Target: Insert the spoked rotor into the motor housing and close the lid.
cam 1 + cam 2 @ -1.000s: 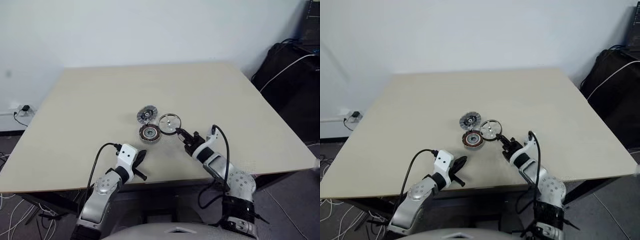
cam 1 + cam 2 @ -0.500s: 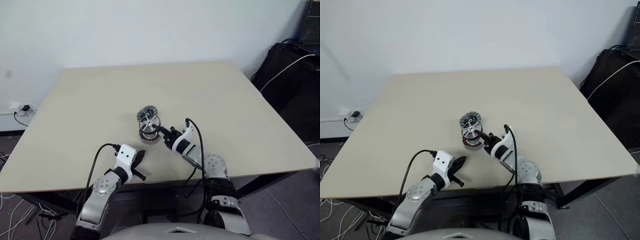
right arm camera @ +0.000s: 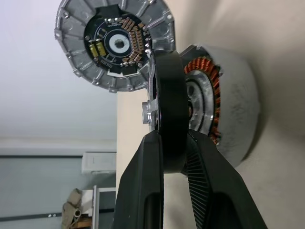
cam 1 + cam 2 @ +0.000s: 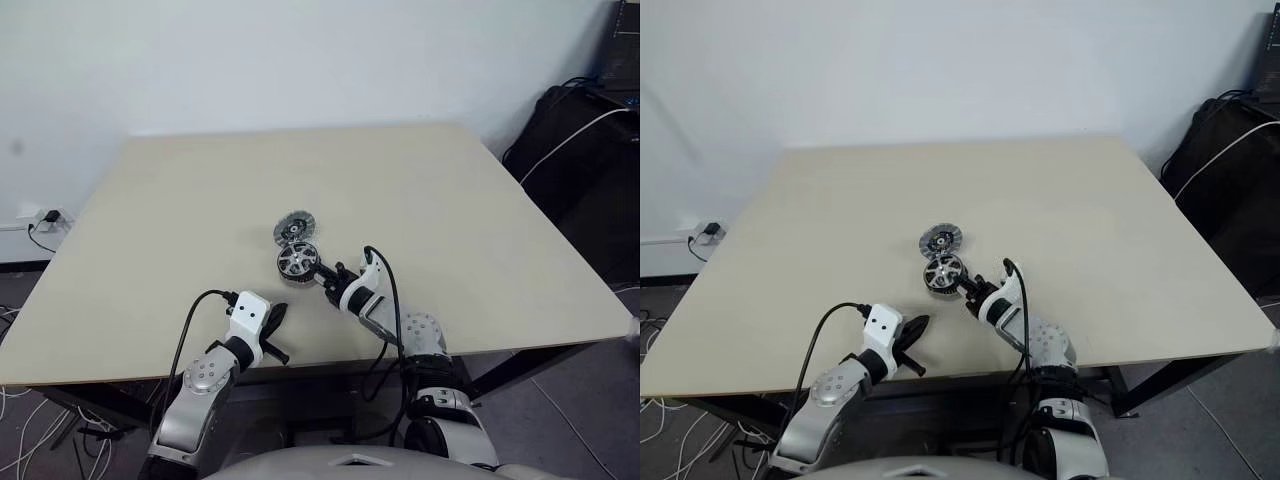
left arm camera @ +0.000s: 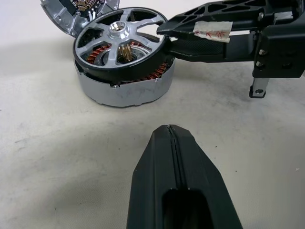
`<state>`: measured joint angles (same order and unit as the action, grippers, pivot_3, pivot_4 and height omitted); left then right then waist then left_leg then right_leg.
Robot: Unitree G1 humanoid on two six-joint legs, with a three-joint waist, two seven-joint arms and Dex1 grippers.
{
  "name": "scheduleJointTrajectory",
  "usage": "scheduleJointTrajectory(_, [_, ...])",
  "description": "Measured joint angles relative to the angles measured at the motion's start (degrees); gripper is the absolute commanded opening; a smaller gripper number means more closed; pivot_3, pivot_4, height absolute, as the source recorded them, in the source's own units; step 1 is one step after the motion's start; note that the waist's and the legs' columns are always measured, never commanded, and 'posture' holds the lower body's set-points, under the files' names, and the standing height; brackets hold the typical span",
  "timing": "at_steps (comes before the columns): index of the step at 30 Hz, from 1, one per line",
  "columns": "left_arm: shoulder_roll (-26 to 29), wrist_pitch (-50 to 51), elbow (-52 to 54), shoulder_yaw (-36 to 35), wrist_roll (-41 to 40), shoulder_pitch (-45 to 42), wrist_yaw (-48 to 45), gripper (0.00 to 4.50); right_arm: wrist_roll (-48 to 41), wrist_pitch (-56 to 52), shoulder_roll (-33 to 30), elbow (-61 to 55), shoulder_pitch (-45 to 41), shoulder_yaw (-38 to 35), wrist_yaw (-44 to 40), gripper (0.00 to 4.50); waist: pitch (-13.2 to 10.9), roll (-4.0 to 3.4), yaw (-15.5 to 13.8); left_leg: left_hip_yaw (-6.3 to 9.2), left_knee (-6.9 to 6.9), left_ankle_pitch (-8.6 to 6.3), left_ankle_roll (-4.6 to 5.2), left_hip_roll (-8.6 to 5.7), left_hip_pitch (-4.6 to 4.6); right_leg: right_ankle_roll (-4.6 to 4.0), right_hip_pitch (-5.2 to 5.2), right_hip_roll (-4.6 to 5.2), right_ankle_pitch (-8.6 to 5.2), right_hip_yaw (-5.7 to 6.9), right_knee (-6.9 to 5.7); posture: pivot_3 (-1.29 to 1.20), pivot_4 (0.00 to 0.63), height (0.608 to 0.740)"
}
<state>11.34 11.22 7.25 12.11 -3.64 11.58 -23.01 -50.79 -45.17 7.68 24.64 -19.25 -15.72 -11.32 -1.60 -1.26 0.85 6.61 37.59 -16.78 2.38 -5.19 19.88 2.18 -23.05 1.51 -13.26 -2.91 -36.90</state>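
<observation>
While the right claw (image 5: 176,36) is pinching the rim of the spoked rotor (image 5: 120,40) and holding it slightly tilted over the motor housing (image 5: 125,86), the rotor is not yet sitting fully down; copper windings are showing under its near edge. Judgement: a tilted descent could be jamming the hub on the centre shaft or nudging the housing sideways. The lid (image 4: 294,227) is lying ribbed face up at 12 o'clock of the housing, just beside it. The left claw (image 5: 172,152), pressed together, is idling at 7 o'clock. The beige desk (image 4: 430,190) is standing against a white wall, cables on the floor.
</observation>
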Motion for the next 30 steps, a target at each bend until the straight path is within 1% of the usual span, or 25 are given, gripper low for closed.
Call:
scheduleJointTrajectory(2, [0.0, 0.0, 0.0, 0.0, 0.0, 0.0, 0.0, 0.0, 0.1, 0.0, 0.0, 0.0, 0.0, 0.0, -0.1, 0.36, 0.0, 0.0, 0.0, 0.0, 0.0, 0.0, 0.0, 0.0, 0.0, 0.0, 0.0, 0.0, 0.0, 0.0, 0.0, 0.0, 0.0, 0.74])
scheduleJointTrajectory(3, [0.0, 0.0, 0.0, 0.0, 0.0, 0.0, 0.0, 0.0, 0.2, 0.0, 0.0, 0.0, 0.0, 0.0, -0.1, 1.08, 0.0, 0.0, 0.0, 0.0, 0.0, 0.0, 0.0, 0.0, 0.0, 0.0, 0.01, 0.0, 0.0, 0.0, 0.0, 0.0, 0.0, 0.74])
scheduleJointTrajectory(7, [0.0, 0.0, 0.0, 0.0, 0.0, 0.0, 0.0, 0.0, 0.1, 0.0, 0.1, -0.1, -0.1, -0.2, -0.6, 2.26, 0.0, -0.01, 0.0, 0.0, 0.0, 0.0, 0.0, 0.0, -0.03, 0.0, 0.03, 0.0, 0.0, 0.0, 0.0, 0.0, 0.0, 0.74])
scheduleJointTrajectory(13, [-0.2, 0.0, 0.0, 0.0, 0.0, 0.0, 0.0, 0.0, 0.1, -0.5, -0.1, -1.1, 0.0, -0.6, 0.1, 2.26, 0.0, -0.04, 0.0, 0.0, 0.01, 0.0, 0.0, 0.0, -0.12, 0.01, 0.15, 0.0, 0.0, 0.0, 0.0, 0.0, 0.0, 0.74])
scheduleJointTrajectory(17, [-0.6, 0.0, 0.0, 0.1, 0.0, 0.0, 0.0, 0.0, 0.1, -1.3, -0.7, -7.7, 1.1, -1.1, 1.8, 2.26, 0.0, -0.04, 0.0, 0.01, 0.0, 0.0, 0.01, 0.0, -0.08, 0.01, 0.12, 0.01, 0.0, 0.0, 0.01, 0.0, 0.0, 0.74])
scheduleJointTrajectory(22, [-1.0, 0.0, 0.0, 0.2, 0.0, -0.1, 0.0, 0.0, 1.1, -2.0, -1.7, -12.5, 2.7, -1.2, 5.5, 2.26, 0.0, -0.04, 0.0, 0.0, 0.0, 0.0, 0.0, 0.0, -0.08, 0.01, 0.13, 0.01, 0.0, 0.0, 0.01, 0.0, 0.0, 0.74])
scheduleJointTrajectory(24, [-1.0, 0.0, 0.0, 0.3, 0.0, -0.3, 0.0, 0.0, 3.2, -2.3, -2.8, -15.1, 3.4, 0.1, 6.8, 2.26, 0.0, -0.05, 0.0, 0.0, 0.01, 0.0, 0.0, 0.0, -0.09, 0.02, 0.13, 0.01, -0.01, -0.01, 0.0, 0.0, 0.0, 0.74])
scheduleJointTrajectory(25, [-1.0, 0.0, 0.0, 0.3, 0.0, -0.3, -0.1, 0.0, 5.2, -1.8, -3.7, -17.1, 4.2, 1.9, 6.8, 2.26, 0.0, -0.04, 0.0, -0.01, 0.01, 0.0, 0.01, 0.0, -0.09, 0.02, 0.13, 0.02, -0.01, -0.01, 0.01, 0.0, 0.0, 0.74])
scheduleJointTrajectory(28, [-1.0, 0.0, 0.0, 0.3, 0.0, -0.6, -0.2, 0.0, 12.7, 1.2, -6.8, -21.1, 4.9, 8.5, 6.3, 1.64, 0.0, -0.04, 0.1, -0.03, 0.01, 0.0, 0.0, 0.0, -0.09, 0.08, 0.14, 0.01, -0.04, -0.02, 0.01, 0.0, 0.0, 0.74])
scheduleJointTrajectory(29, [-1.0, 0.0, 0.0, 0.4, 0.0, -0.8, -0.2, 0.0, 15.2, 2.3, -7.8, -21.7, 4.9, 11.0, 5.9, 1.36, 0.0, -0.04, 0.1, -0.04, 0.01, 0.01, -0.01, 0.0, -0.09, 0.08, 0.14, 0.0, -0.04, -0.02, 0.0, 0.0, 0.0, 0.74])
scheduleJointTrajectory(30, [-1.0, 0.0, 0.0, 0.5, 0.0, -1.0, -0.3, 0.0, 18.4, 3.8, -9.1, -22.3, 4.9, 14.2, 5.3, 0.98, 0.0, -0.04, 0.2, -0.04, 0.02, 0.01, -0.02, 0.01, -0.11, 0.09, 0.13, 0.0, -0.05, -0.02, 0.0, 0.0, 0.0, 0.74])
